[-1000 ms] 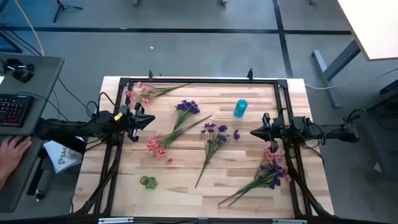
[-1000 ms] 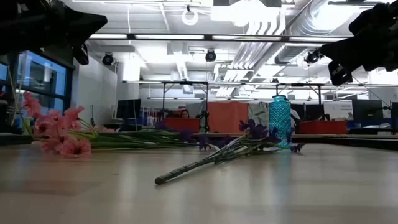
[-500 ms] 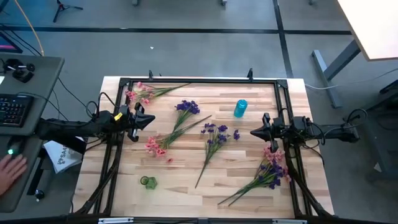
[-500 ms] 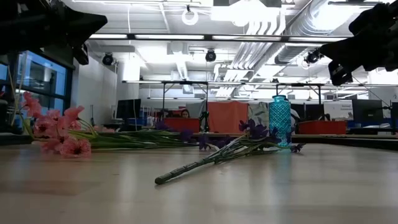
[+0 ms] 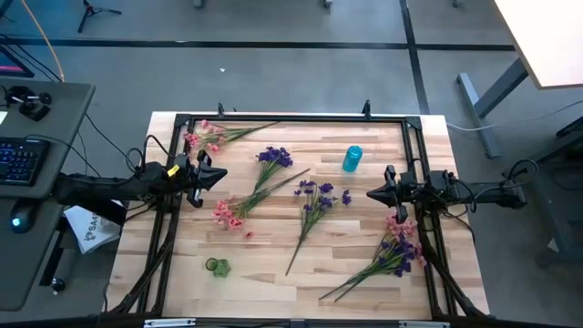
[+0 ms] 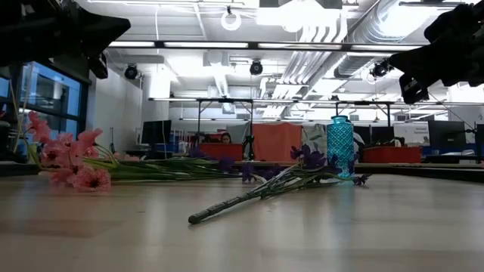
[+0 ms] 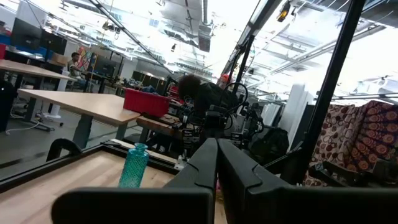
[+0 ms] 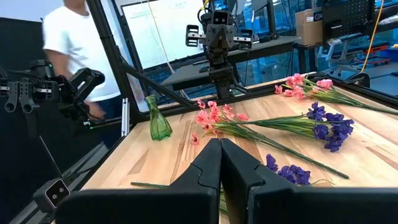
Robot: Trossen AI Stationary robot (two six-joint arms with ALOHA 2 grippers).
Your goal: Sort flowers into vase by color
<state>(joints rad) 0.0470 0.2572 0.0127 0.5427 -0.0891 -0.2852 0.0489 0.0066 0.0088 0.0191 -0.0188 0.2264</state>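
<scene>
Your left gripper (image 5: 221, 174) hangs above the left side of the table (image 5: 273, 273), its fingers (image 7: 214, 163) pressed together with nothing between them; it points across the table toward the right arm. Your right gripper (image 5: 372, 193) hangs above the right side, pointing back toward the left arm, and its fingers (image 8: 219, 158) are likewise closed tight and hold nothing. Neither gripper touches any flower. The flowers lie loose on the wooden top in five places. One pink sprig (image 5: 208, 134) lies near the far left corner, its stem running to the right. A purple sprig (image 5: 273, 158) lies just right of the left gripper, and its stem crosses the stem of a second pink sprig (image 5: 228, 215) whose blossoms rest below that gripper. Another purple sprig (image 5: 321, 197) lies near the middle of the table, its stem running toward the near edge. A larger bunch with pink and purple blossoms (image 5: 396, 248) lies under the right arm, near the right edge. The blue vase (image 5: 352, 159) stands upright toward the far side, between the centre and the right gripper. The green vase (image 5: 217, 267) sits near the near left corner, well apart from the flowers. A person in a white shirt (image 8: 78, 50) shows beyond the left edge of the table in the right wrist view.
</scene>
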